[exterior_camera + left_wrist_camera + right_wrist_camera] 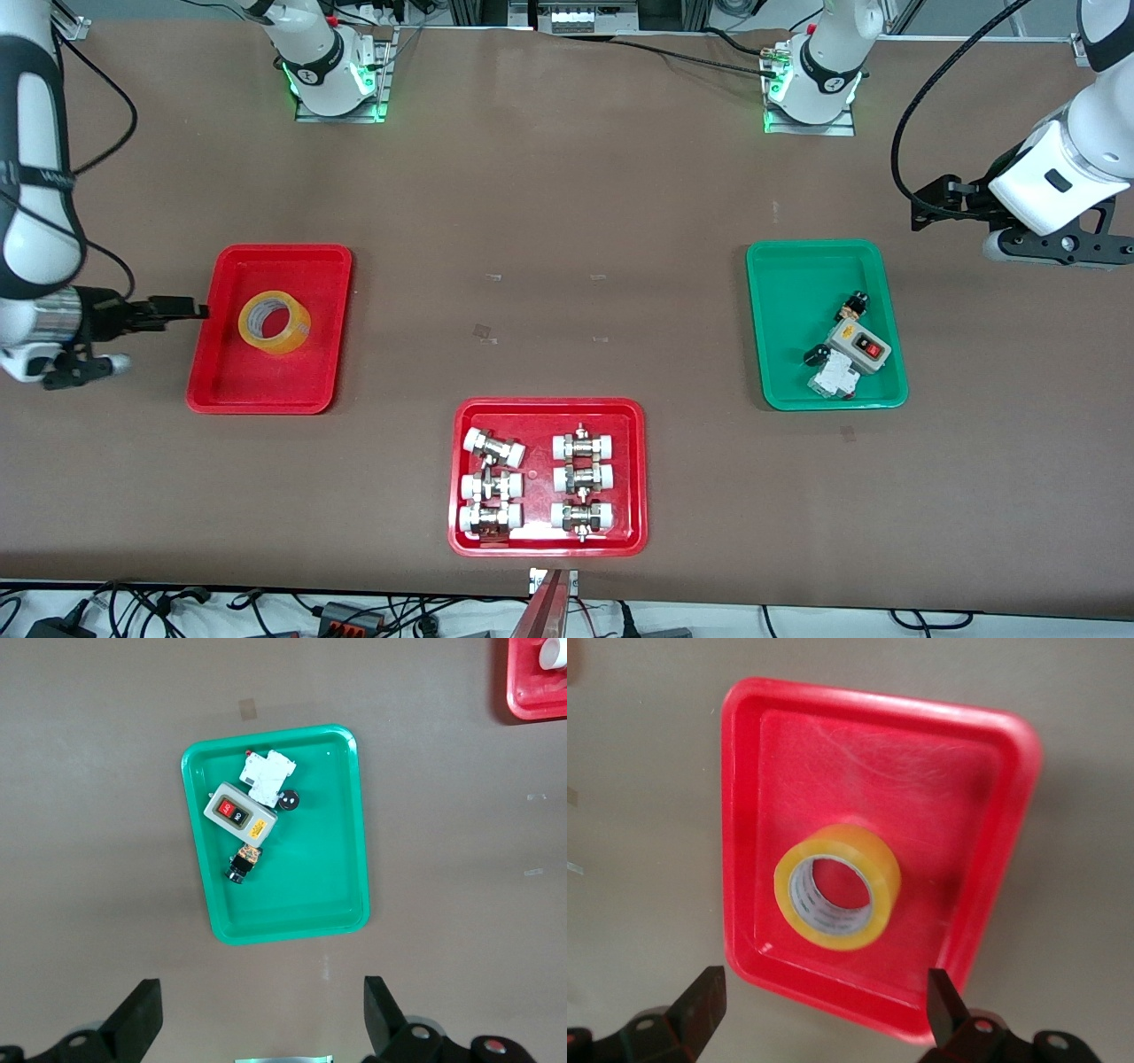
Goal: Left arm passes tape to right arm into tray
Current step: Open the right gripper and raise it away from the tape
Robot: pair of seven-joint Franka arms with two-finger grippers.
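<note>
Nearest the front camera we see a red plastic tray with white-capped metal fittings (547, 477), six fittings lying in two columns; it plays no part in the task.

Farther from the camera, toward the right arm's end of the table, lies the plain red rectangular plastic tray with rounded corners and a raised rim (221, 377). The wide roll of yellowish translucent packing tape with a pale inner core (275, 322) rests inside this tray on its floor, lying on one flat face with its open core facing up, touching no gripper. The right wrist view shows the same tray (1001, 842) and tape (838, 888) from above.

The right arm's black gripper (188, 308) hangs just beside the tray's rim at the table's end, fingers (700, 1005) spread wide apart and empty.

Toward the left arm's end lies a green rectangular plastic tray (780, 319) holding a grey switch box with a red button (858, 345) and some small electrical parts. The left arm's slim black gripper (930, 211) hangs over bare table just beside that tray; its fingers (142, 1014) stand apart, holding nothing.

We judge the task to be essentially complete: the tape sits in the tray and both grippers are free of it. Only withdrawal of the arms to rest appears to be left.
</note>
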